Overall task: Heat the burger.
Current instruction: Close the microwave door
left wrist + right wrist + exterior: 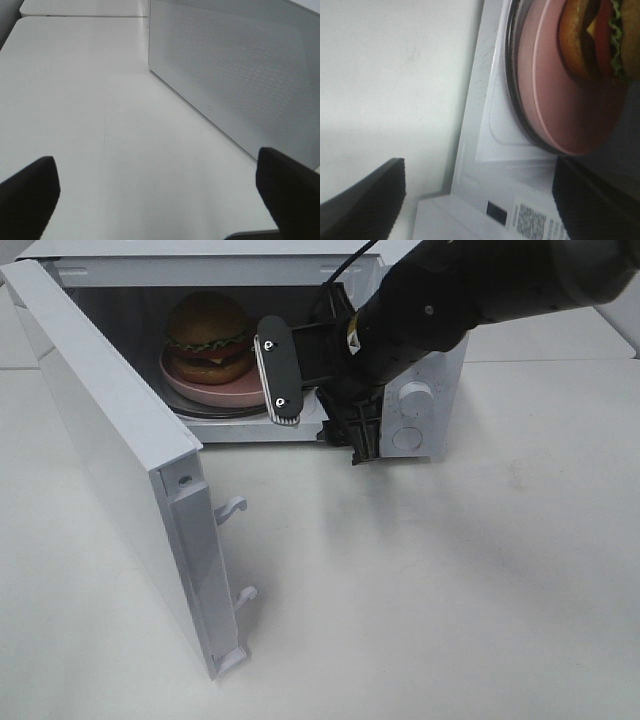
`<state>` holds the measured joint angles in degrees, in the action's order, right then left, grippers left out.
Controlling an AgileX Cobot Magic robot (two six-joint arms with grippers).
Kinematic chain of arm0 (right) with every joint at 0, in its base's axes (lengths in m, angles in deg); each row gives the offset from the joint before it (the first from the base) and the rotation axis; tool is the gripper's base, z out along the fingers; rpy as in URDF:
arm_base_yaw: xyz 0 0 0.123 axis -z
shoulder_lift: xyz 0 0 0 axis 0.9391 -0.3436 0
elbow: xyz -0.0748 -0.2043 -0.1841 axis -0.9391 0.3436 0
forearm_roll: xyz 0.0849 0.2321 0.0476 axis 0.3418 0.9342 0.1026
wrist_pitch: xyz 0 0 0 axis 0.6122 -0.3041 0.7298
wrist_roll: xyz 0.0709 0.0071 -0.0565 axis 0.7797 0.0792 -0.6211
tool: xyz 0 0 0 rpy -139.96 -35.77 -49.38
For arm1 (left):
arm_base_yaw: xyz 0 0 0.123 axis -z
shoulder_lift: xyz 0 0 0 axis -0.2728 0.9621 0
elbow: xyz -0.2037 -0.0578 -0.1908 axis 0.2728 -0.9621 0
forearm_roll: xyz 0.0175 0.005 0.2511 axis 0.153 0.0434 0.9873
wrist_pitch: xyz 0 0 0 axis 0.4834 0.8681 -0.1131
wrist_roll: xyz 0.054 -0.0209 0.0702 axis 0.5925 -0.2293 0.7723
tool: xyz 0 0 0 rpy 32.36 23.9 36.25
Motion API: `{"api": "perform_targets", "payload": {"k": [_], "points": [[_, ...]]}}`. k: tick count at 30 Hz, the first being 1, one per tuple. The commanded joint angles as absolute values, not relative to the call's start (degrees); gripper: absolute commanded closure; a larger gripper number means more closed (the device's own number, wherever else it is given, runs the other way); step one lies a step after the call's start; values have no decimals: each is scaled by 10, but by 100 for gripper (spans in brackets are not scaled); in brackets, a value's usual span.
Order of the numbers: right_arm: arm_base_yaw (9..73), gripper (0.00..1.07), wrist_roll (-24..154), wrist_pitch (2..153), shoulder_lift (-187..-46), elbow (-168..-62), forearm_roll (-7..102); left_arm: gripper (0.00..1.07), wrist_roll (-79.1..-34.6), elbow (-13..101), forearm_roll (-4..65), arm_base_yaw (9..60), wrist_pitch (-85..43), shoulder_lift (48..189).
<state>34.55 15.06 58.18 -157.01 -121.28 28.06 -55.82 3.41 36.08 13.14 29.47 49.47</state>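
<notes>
The burger sits on its plate inside the microwave, at ten o'clock from the nearer right claw, whose jaws stand wide and empty; the left claw is also wide.

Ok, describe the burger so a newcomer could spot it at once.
Find the white microwave with its door standing open. Inside sits a pink plate, and the burger is on it. Nothing else there has a brown bun, lettuce and tomato.
</notes>
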Motion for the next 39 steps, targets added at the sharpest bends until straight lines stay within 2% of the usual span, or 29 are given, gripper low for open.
{"api": "perform_targets", "payload": {"k": [1,11,25,29,31,39], "points": [[351,29,171,582,-1540,-1188,274,4,-558,34,360,134,287,486],[357,31,284,513,-1445,-1129,273,4,-558,34,360,134,287,486],[357,31,579,350,-1299,-1043,273,4,-558,34,360,134,287,486],[357,31,645,296,-1271,-1043,274,4,-558,34,360,134,287,486],[357,31,714,217,-1237,-1043,275,4,-558,34,360,134,287,486],[357,31,774,128,-1157,-1043,285,4,-558,34,360,134,287,486]]}}
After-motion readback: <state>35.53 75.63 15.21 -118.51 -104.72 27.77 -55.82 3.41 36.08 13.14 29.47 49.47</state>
